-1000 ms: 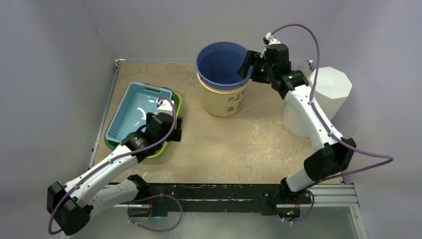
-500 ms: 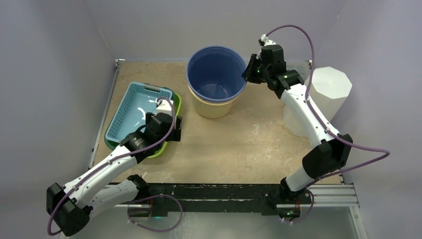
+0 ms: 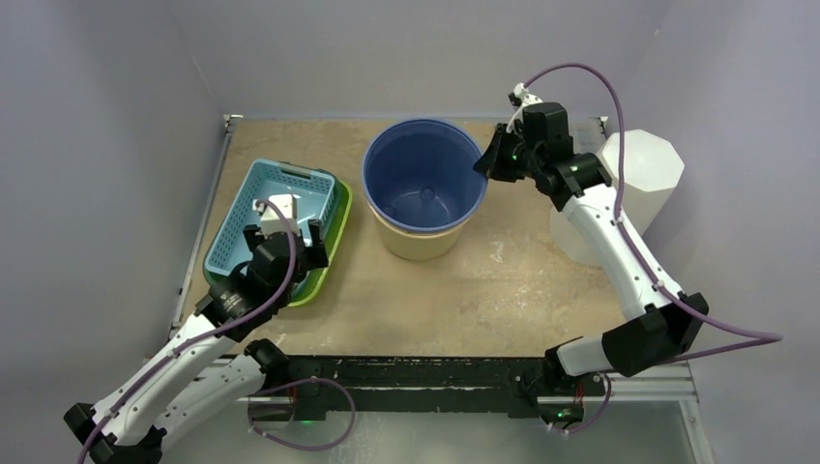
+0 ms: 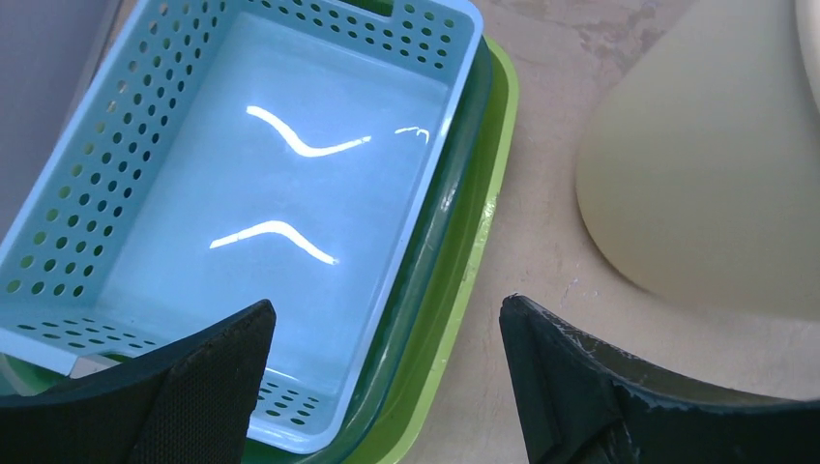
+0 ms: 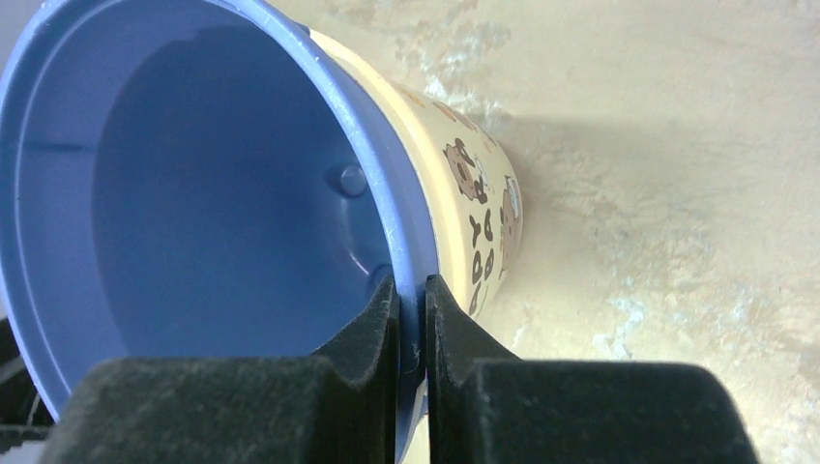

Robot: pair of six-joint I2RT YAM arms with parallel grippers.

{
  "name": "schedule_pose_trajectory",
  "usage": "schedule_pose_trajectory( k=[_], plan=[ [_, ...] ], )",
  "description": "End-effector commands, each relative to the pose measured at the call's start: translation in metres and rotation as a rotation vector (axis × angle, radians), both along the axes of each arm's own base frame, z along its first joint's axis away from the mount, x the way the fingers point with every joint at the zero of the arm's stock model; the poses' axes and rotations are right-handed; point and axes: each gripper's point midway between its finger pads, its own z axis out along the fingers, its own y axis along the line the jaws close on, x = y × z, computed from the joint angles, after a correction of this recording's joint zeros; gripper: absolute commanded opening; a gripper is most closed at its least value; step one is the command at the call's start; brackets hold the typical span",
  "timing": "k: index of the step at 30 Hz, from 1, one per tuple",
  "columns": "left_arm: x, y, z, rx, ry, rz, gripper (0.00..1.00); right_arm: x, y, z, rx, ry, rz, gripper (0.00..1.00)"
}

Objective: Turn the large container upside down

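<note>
The large container [image 3: 423, 188] is a deep round blue tub, nested in a cream one with small cartoon figures and lettering. It stands mouth up at the table's [image 3: 503, 280] far middle — right rim pinched by the right gripper [image 3: 486, 159].

1. Two buckets: one blue bucket [image 3: 423, 179] and one cream bucket [image 3: 422, 242]
2. One pale blue basket [image 3: 230, 220] with rows of holes in its walls
3. Two green trays: one dark green and one lime green
4. One white container [image 3: 638, 169] with flat sides
5. Two robot arms: one left arm [image 3: 184, 340] and one right arm [image 3: 609, 227]
6. Two grippers: one left gripper [image 4: 385, 304] and one right gripper [image 5: 411, 300]
7. One table [image 3: 503, 280]
</note>
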Motion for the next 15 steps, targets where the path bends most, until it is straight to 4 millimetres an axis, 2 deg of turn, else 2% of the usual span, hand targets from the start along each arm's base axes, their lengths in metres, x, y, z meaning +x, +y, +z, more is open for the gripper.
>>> schedule_pose_trajectory(
  k=[1, 4, 7, 8, 9, 11, 13, 15],
  plan=[
    [0.002, 0.010, 0.019, -0.037, -0.061, 0.070, 0.86, -0.027, 0.014, 0.046, 0.110, -0.059, 0.099, 0.02],
    [0.003, 0.008, 0.019, -0.031, -0.053, 0.065, 0.85, -0.027, 0.005, 0.036, 0.054, -0.048, 0.074, 0.11],
    [0.004, 0.007, 0.016, -0.023, -0.041, 0.059, 0.85, -0.023, -0.016, 0.021, -0.051, -0.020, -0.001, 0.21],
    [0.004, 0.006, 0.016, -0.023, -0.038, 0.056, 0.86, -0.022, -0.022, 0.021, -0.075, -0.022, -0.023, 0.30],
    [0.004, 0.005, 0.015, -0.021, -0.035, 0.055, 0.85, -0.022, -0.027, 0.023, -0.090, -0.029, -0.040, 0.49],
    [0.004, 0.004, 0.014, -0.019, -0.032, 0.050, 0.86, -0.023, -0.042, 0.032, -0.124, -0.062, -0.109, 0.71],
    [0.005, 0.003, 0.014, -0.018, -0.029, 0.045, 0.86, -0.027, -0.058, 0.050, -0.135, -0.120, -0.184, 0.85],
    [0.005, 0.003, 0.013, -0.018, -0.028, 0.044, 0.85, -0.034, -0.084, 0.065, -0.141, -0.182, -0.326, 0.91]
  ],
)
